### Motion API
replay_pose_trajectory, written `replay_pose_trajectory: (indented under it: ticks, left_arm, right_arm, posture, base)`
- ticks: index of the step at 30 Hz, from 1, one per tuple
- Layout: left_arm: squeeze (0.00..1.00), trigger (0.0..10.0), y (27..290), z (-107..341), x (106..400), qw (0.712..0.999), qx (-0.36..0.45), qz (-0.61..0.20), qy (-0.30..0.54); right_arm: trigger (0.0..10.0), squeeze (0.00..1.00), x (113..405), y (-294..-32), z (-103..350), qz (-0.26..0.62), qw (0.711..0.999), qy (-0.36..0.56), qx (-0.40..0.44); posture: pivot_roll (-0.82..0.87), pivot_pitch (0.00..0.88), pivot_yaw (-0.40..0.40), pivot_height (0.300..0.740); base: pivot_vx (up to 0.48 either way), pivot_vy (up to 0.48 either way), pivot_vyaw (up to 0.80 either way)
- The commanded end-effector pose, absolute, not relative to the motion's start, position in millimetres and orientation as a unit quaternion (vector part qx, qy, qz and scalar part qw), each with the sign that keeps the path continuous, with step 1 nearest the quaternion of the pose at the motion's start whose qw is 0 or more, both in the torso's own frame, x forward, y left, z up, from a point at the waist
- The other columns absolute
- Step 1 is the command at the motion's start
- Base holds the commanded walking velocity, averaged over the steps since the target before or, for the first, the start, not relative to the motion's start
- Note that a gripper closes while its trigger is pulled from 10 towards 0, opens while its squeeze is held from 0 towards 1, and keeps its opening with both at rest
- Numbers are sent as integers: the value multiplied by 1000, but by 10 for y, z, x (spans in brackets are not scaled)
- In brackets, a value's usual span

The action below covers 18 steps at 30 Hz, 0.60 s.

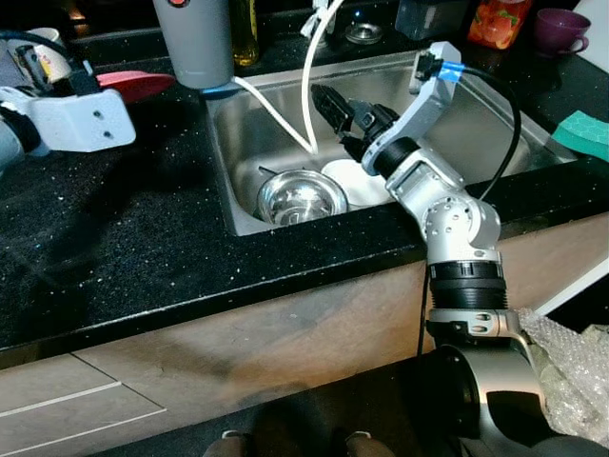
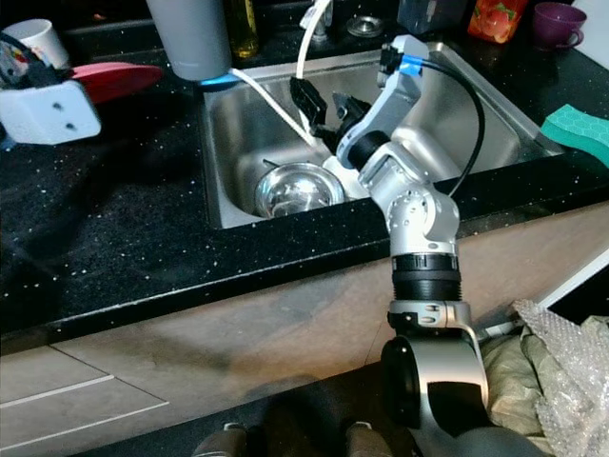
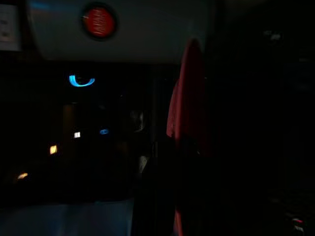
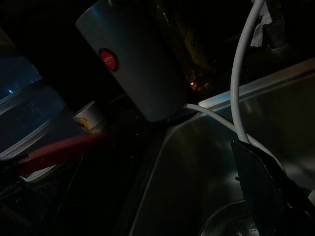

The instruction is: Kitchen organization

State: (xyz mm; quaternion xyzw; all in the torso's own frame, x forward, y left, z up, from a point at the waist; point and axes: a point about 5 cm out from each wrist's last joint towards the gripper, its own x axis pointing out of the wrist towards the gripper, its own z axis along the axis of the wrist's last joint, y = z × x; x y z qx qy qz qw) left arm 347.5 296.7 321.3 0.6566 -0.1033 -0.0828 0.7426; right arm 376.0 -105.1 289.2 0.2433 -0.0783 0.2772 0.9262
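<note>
My right gripper (image 1: pixel 343 112) reaches over the steel sink (image 1: pixel 476 114) and hangs above its rim. Its two black fingers stand apart, open, with nothing between them. Below it a white plate (image 1: pixel 354 183) lies beside a shiny steel bowl (image 1: pixel 303 197). One right finger (image 4: pixel 266 189) shows dark next to a white hose (image 4: pixel 238 98). At the far left over the black counter (image 1: pixel 143 219), my left gripper (image 1: pixel 90 81) holds a flat red thing (image 1: pixel 138 86). That red thing (image 3: pixel 189 98) runs edge-on along the very dark left wrist view.
A grey cylinder with a red button (image 1: pixel 195 43) stands at the sink's back left corner, two white hoses (image 1: pixel 306 86) running into the basin. A purple mug (image 1: pixel 559 29), an orange packet (image 1: pixel 499 23), a green sponge (image 1: pixel 585 133) and a white cup (image 2: pixel 33 38) sit around.
</note>
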Motion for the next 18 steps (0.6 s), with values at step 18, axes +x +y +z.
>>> replay_pose_trajectory:
  ticks: [18]
  left_arm:
    - [0, 0, 2699, 3889, 3158, 871, 418, -257, -29]
  right_arm:
    - [10000, 0, 3768, -1112, 2945, 271, 928, -86, 241]
  posture:
    - [59, 126, 10, 740]
  base:
    - [0, 0, 0]
